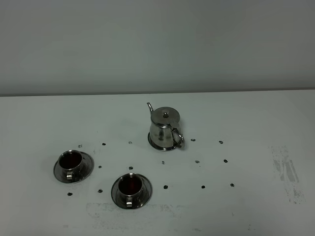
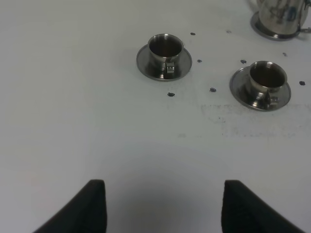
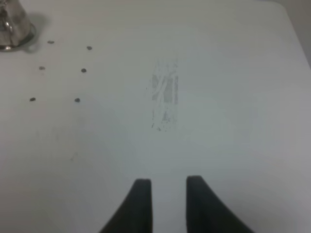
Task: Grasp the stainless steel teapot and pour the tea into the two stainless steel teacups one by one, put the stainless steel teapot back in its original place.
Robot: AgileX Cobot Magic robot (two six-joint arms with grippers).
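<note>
The stainless steel teapot (image 1: 165,129) stands upright on its flat steel disc (image 1: 153,143) at the table's middle, spout to the back left, handle to the front right. The two stainless steel teacups sit on saucers: one at the left (image 1: 71,161), one nearer the front (image 1: 130,184). The left wrist view shows both cups (image 2: 164,47) (image 2: 267,75) and the teapot's base (image 2: 282,14) far ahead of my open, empty left gripper (image 2: 163,204). My right gripper (image 3: 168,204) is open with a narrow gap and empty, and the teapot (image 3: 9,26) shows at the edge of its view. Neither gripper appears in the exterior view.
Small dark dots (image 1: 197,161) are scattered on the white table around the teapot and cups. A scuffed grey patch (image 1: 285,169) lies at the right, also in the right wrist view (image 3: 164,94). A grey wall stands behind the table's far edge.
</note>
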